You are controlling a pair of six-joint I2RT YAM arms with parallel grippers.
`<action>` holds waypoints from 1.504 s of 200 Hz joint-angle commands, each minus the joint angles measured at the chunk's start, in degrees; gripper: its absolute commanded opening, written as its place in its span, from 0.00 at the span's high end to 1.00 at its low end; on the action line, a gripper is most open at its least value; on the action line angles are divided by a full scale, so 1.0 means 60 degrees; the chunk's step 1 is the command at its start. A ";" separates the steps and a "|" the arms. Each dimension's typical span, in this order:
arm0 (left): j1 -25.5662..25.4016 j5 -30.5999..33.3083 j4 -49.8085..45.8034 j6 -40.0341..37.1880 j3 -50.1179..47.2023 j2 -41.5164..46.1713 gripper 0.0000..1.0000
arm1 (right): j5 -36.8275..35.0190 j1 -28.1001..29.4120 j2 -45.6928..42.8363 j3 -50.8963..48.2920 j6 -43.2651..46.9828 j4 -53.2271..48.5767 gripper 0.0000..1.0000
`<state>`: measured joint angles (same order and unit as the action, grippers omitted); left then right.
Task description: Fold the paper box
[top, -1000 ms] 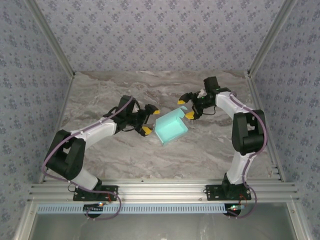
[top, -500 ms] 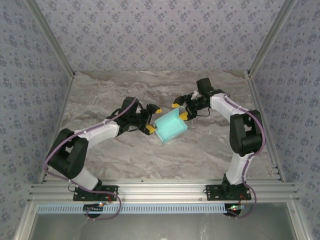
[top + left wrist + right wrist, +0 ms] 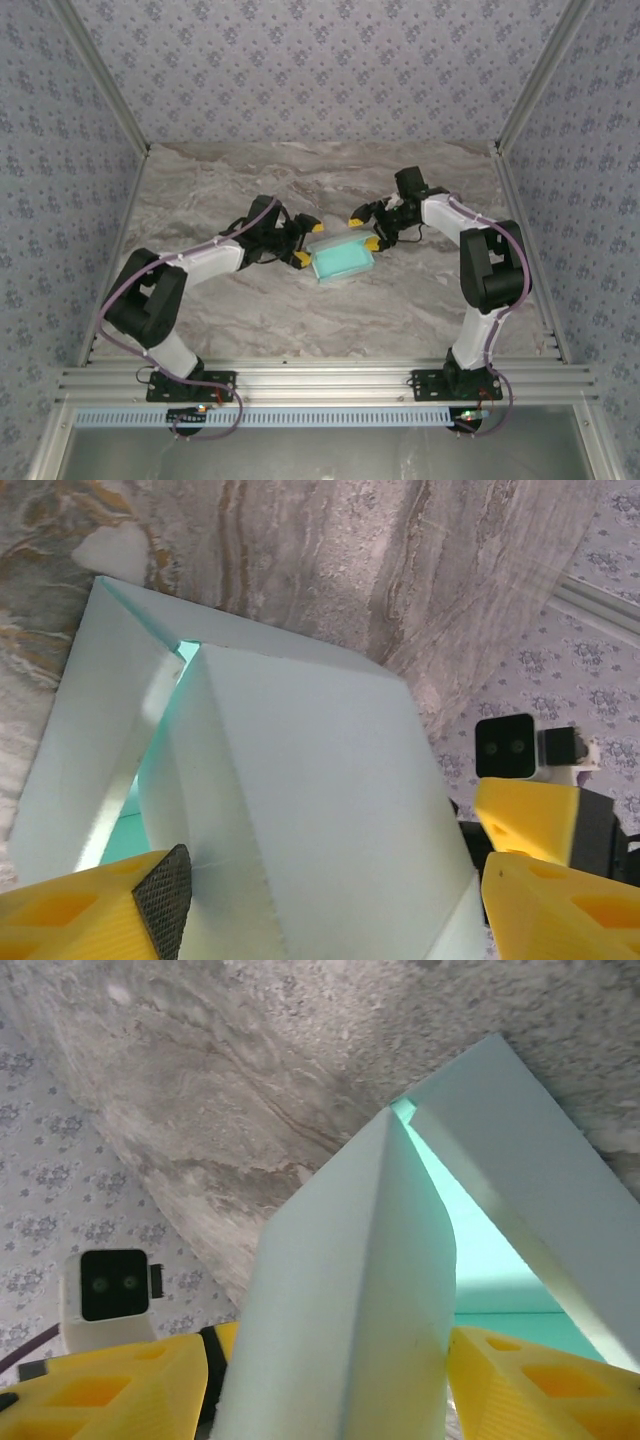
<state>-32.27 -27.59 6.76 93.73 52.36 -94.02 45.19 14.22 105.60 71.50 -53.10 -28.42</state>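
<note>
And there was the paper box (image 3: 340, 260), lying on the marble table (image 3: 250, 180) squarely between the two tools, well out from both bases. The left gripper (image 3: 307, 241) had it straight ahead of its fingertips, jaws spread wide around a pale aqua panel. In the left wrist view the dark pad (image 3: 165, 905) pressed on the near face while the other finger sat just beside the far corner, and whether that was a real pinch I could not tell. The right gripper (image 3: 364, 232) came in from the opposite side, its yellow fingers (image 3: 520, 1380) set either side of an upright flap. The card filled the gap and bowed slightly, but the jaws were open around that flap, with the brighter aqua inside of the box just beyond.
</note>
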 commanded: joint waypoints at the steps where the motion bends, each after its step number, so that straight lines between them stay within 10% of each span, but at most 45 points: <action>1: -0.0027 -0.0026 -0.0100 0.0759 0.0575 -0.0190 0.23 | 0.0102 -0.0012 -0.0300 -0.0217 0.0398 -0.0396 0.33; 189: 0.0074 -0.0063 -0.1105 -0.1115 0.0255 -0.0196 0.30 | -0.0534 -0.0198 -0.1266 -0.1400 0.0538 -0.0475 0.20; 301: 0.0565 0.0023 -0.4619 -0.7570 0.2773 -0.0245 0.22 | -0.2438 -0.0462 -0.1867 -0.0708 0.3171 -0.2638 0.14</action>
<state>-27.68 -25.91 -13.06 63.37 63.70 -94.72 37.19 11.38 97.10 64.45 -40.69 -38.09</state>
